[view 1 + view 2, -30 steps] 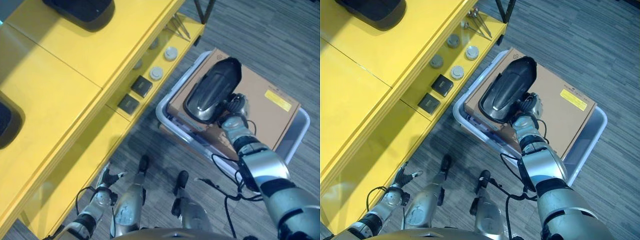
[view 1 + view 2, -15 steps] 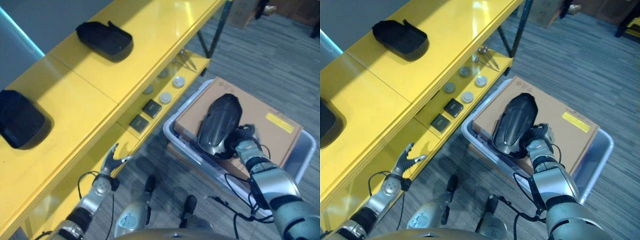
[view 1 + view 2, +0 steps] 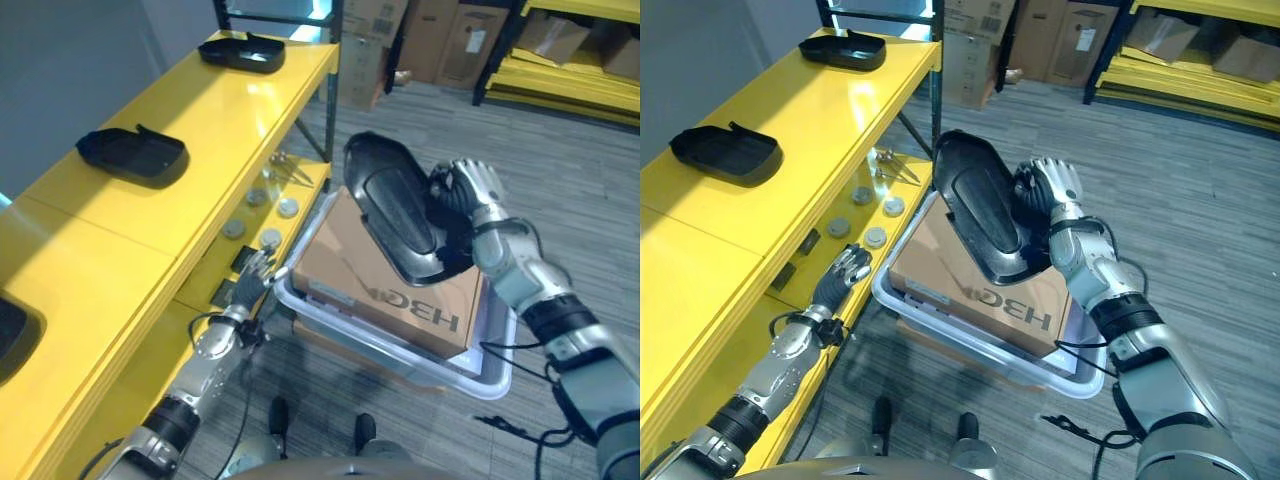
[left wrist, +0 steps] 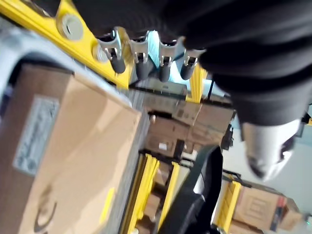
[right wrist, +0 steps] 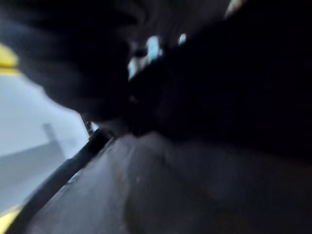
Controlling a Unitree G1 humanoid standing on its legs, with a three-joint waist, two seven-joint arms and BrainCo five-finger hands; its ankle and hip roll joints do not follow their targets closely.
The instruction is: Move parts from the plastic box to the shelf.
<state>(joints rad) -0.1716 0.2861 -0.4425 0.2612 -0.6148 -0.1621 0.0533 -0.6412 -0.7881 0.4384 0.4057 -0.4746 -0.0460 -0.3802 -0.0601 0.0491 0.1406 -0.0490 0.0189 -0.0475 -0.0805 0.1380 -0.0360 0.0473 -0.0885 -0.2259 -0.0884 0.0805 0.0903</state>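
Black part (image 3: 981, 205) held aloft in right hand's (image 3: 1052, 192) curled fingers, above plastic box (image 3: 980, 345).

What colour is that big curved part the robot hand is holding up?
Glossy black part, seen best in the right eye view, held by the right robot hand.

Stacked cardboard boxes (image 3: 400, 40) and far yellow racks (image 3: 1200, 70) on grey floor (image 3: 1220, 210)

Light: bright, overhead.
Glare: white sheen on yellow shelf top (image 3: 262, 95).
Right wrist view: dark, heavily blurred.
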